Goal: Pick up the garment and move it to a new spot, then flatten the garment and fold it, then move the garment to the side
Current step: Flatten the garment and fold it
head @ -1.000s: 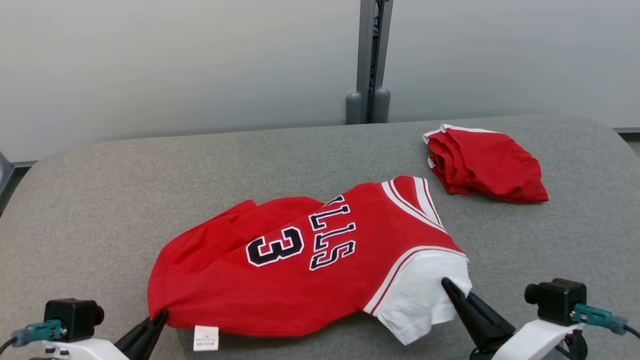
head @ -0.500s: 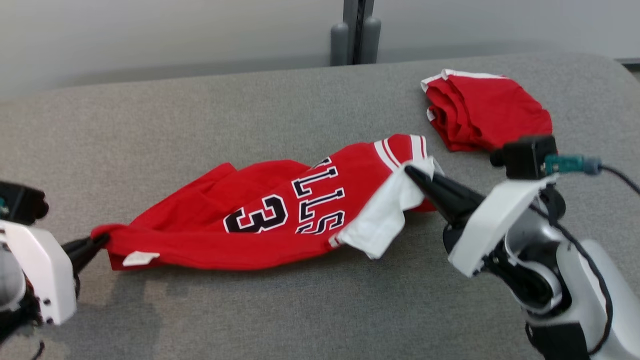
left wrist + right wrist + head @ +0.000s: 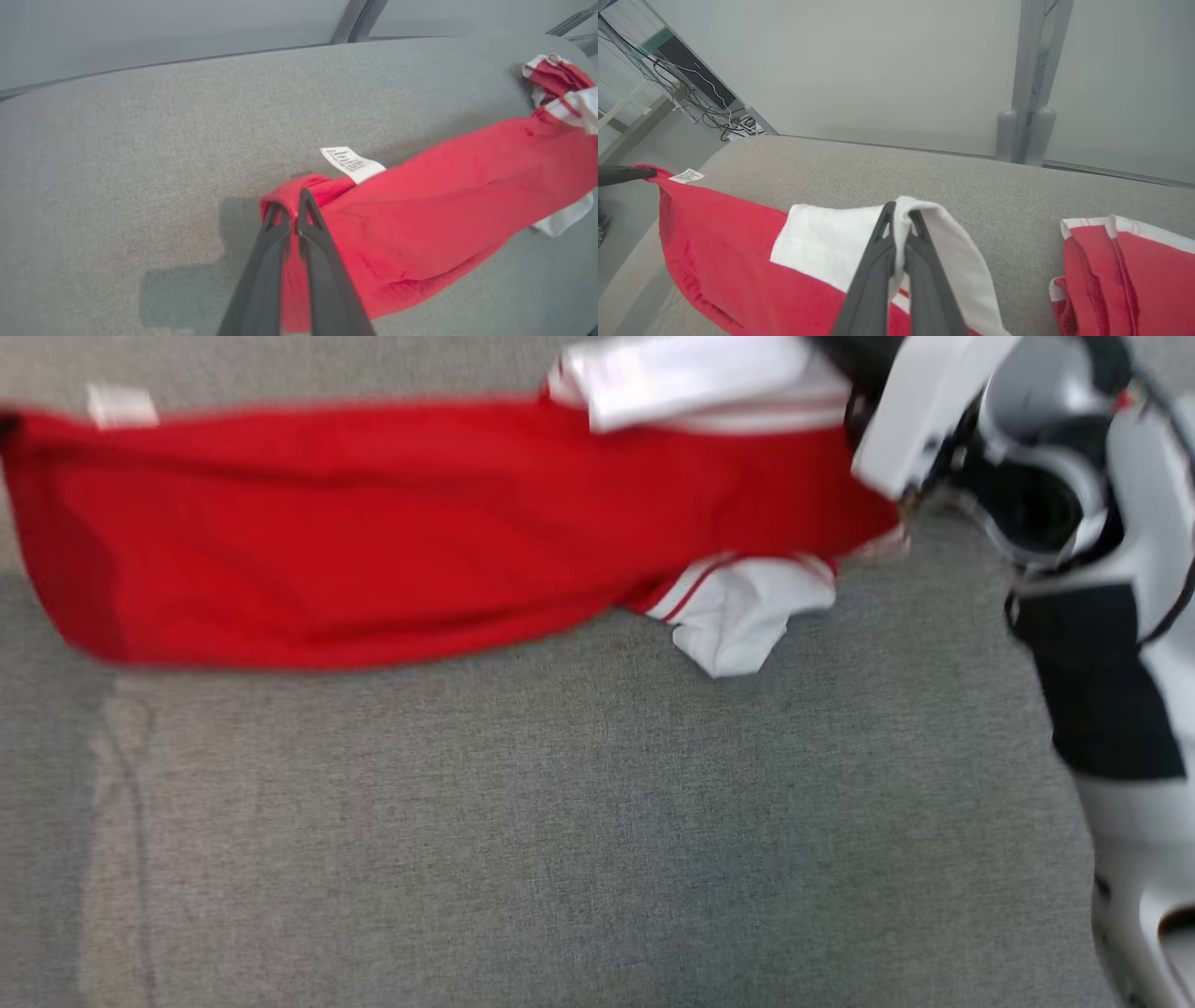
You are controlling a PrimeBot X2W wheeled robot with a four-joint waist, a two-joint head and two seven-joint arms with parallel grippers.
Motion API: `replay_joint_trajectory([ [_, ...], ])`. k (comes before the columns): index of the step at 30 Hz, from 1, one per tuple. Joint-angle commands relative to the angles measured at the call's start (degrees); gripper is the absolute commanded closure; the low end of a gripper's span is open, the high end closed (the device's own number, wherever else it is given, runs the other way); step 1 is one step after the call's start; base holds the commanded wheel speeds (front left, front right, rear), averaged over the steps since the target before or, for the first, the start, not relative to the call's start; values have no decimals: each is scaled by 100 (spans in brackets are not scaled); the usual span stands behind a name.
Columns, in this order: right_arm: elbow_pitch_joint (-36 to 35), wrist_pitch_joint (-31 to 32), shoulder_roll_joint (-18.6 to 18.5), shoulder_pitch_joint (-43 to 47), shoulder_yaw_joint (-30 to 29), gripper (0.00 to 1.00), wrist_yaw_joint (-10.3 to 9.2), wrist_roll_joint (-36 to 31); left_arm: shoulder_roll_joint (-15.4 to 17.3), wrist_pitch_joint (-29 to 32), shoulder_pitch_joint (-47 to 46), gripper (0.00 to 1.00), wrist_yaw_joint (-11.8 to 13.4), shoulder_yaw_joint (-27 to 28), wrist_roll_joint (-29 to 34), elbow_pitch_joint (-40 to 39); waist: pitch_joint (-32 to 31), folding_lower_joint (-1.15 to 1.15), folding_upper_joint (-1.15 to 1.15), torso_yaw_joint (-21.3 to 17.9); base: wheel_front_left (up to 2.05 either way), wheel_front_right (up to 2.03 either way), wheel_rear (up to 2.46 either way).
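My left gripper (image 3: 289,205) is clamped on a red hem corner of the shirt (image 3: 420,200), just beside its label (image 3: 352,163). My right gripper (image 3: 901,212) is pinched on the white sleeve (image 3: 822,242). Gripping two ends well apart stretches the shirt into a band lifted over the grey surface (image 3: 560,821), ready for carrying. A folded red garment (image 3: 1134,275) lies far right, near the sleeve end. I judge the set-down must avoid it.

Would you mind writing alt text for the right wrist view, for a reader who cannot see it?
The right pincer is shut on the white sleeve of a red jersey stretched above a grey surface. The left pincer grips the jersey's far corner beside a white label; a second red garment lies bunched at the view's right.
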Motion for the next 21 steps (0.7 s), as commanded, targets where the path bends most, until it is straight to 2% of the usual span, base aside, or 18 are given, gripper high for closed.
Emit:
replay_joint_trajectory([
  [1,126,-74,48,-254,-77,100,12,-47,-42,-115,-275,100,-23,34,135,121,261,0,0,-41,0,0,0],
  [7,719,-823,176,-1736,-237,100,12,-424,-594,-1224,-1849,100,-106,66,859,865,632,0,0,45,0,0,0],
  [11,1058,-1415,191,-2595,-313,100,12,-716,-897,-1971,-2636,100,-107,-195,1227,1184,807,0,0,147,0,0,0],
  [17,1503,-2524,196,-3523,-439,100,12,-1199,-1108,-3027,-3476,100,-111,-601,1321,1527,858,0,0,231,0,0,0],
  [21,1767,-3339,192,-3874,-514,100,12,-1508,-1085,-3688,-3838,100,-112,-901,1230,1641,845,0,0,223,0,0,0],
])
